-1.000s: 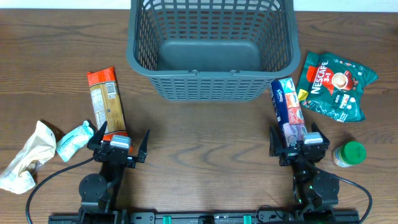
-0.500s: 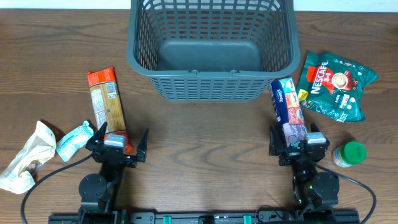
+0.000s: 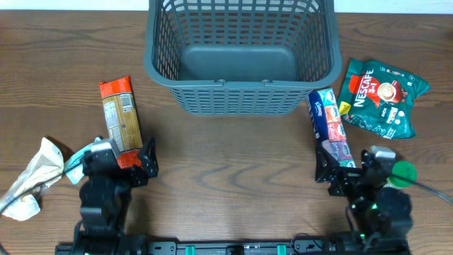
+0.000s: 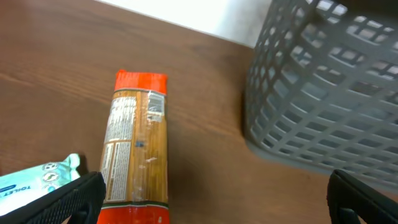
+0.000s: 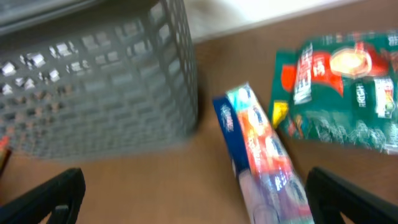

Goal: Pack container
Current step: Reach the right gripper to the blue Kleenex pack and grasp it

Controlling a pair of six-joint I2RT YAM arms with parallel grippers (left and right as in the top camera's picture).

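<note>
Left gripper (image 3: 117,163) spread wide and empty by the orange packet (image 3: 119,117); right gripper (image 3: 350,171) gaped too (nothing held), container (image 3: 241,103) beyond both.

1. You see a basket (image 3: 233,99) of dull grey plastic.
2. Your table (image 3: 233,156) is brown wood, smooth, with streaky grain.
3. You see shiny plastic wrap on the long orange packet (image 3: 120,120).
4. The green bag (image 3: 382,95) looks glossy and crinkly to you.
5. The pale bag (image 3: 32,177) looks matt and crumpled.
</note>
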